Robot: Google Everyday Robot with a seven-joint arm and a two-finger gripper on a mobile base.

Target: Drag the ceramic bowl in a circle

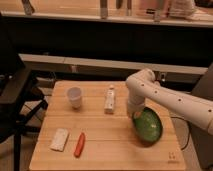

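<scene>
One arm (pixel 167 99) comes in from the right edge of the view, white and thick. It runs leftward and slightly up to a bent joint above the table (pixel 107 152), then drops almost straight down. At the end of that drop the gripper (pixel 134 114) sits at the upper-left rim of the bowl (pixel 148 125), clamped on it.

The bowl is held tilted over the right half of the table, near the right edge and well apart from everything else. It looks tipped, with its green inside turned toward the camera.

The step in hand appears to be the drag itself, so contact at the rim should be kept steady while the wrist traces a smooth round path. The bowl should not be pressed down, so that it does not catch on the wood. The free room lies to the left and toward the front, so the circle is best kept small and swung inward, away from the right edge. It should also stay short of the white bottle (pixel 109 100), which is the nearest thing. The cup (pixel 74 97), the orange stick (pixel 79 144) and the pale block (pixel 60 139) are far enough off to pose little risk.
</scene>
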